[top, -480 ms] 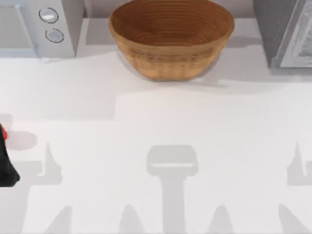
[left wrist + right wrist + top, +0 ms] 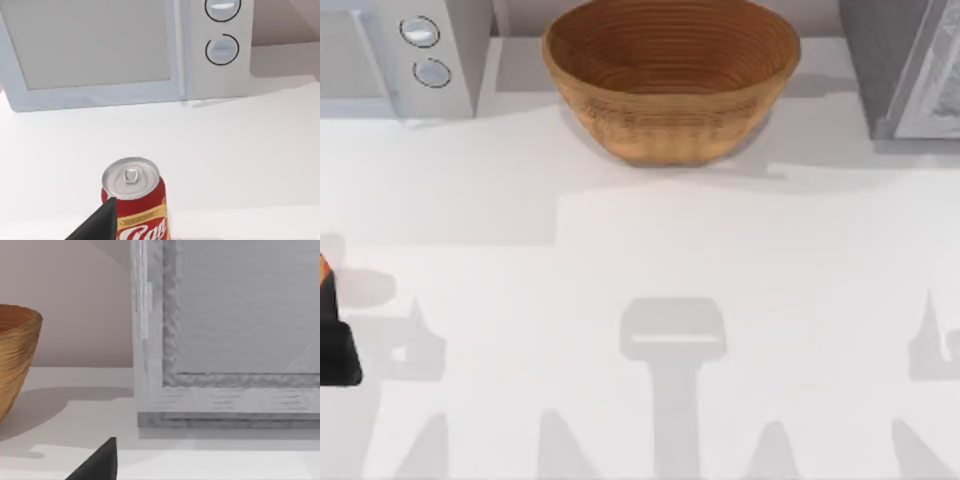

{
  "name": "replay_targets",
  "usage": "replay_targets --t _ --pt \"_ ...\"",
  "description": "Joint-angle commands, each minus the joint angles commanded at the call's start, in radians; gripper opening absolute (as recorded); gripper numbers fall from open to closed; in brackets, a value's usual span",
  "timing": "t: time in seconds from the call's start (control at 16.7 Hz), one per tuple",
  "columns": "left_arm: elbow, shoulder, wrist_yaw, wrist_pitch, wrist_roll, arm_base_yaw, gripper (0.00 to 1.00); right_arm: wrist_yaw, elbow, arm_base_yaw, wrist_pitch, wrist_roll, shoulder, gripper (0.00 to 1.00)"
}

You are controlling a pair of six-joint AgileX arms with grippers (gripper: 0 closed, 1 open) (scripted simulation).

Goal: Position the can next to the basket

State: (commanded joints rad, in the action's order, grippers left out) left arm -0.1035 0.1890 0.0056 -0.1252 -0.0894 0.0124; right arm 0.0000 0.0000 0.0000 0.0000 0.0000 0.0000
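The red can [image 2: 135, 200] with a silver top stands upright on the white table, in front of the microwave. In the top view a sliver of the can [image 2: 323, 268] shows at the far left edge. My left gripper [image 2: 335, 345] is at that edge, open. One of its black fingers [image 2: 97, 225] stands right beside the can's side. The tan wicker basket [image 2: 670, 80] sits at the back centre of the table, far from the can. The basket's side [image 2: 15, 360] shows in the right wrist view, where one black finger [image 2: 97, 462] of my open right gripper hangs above the table.
A white microwave [image 2: 410, 55] with two dials stands at the back left, just behind the can. A grey appliance [image 2: 910, 65] stands at the back right, next to the basket. The white tabletop [image 2: 650, 230] stretches wide between can and basket.
My left gripper has shifted slightly at the table's left edge and straightened, and its shadow has changed shape. The basket has not moved.
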Motion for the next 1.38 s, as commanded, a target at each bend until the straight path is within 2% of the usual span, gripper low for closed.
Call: replay_targets --t 0.42,0.9,1.14,1.38 --pt "-0.295 0.538 0.024 -0.371 -0.247 0.024 1.00 0.000 0.000 0.000 0.000 0.000 0.000 1.00" --pt "-0.774 1.255 0.042 -0.860 -0.565 0.069 1.00 0.000 0.000 0.000 0.000 0.000 0.000 1.00" --pt "-1.054 1.521 0.032 -1.016 -0.701 0.096 1.00 0.000 0.000 0.000 0.000 0.000 0.000 1.00" --pt "-1.317 1.685 0.013 -1.087 -0.804 0.118 1.00 0.000 0.000 0.000 0.000 0.000 0.000 1.00"
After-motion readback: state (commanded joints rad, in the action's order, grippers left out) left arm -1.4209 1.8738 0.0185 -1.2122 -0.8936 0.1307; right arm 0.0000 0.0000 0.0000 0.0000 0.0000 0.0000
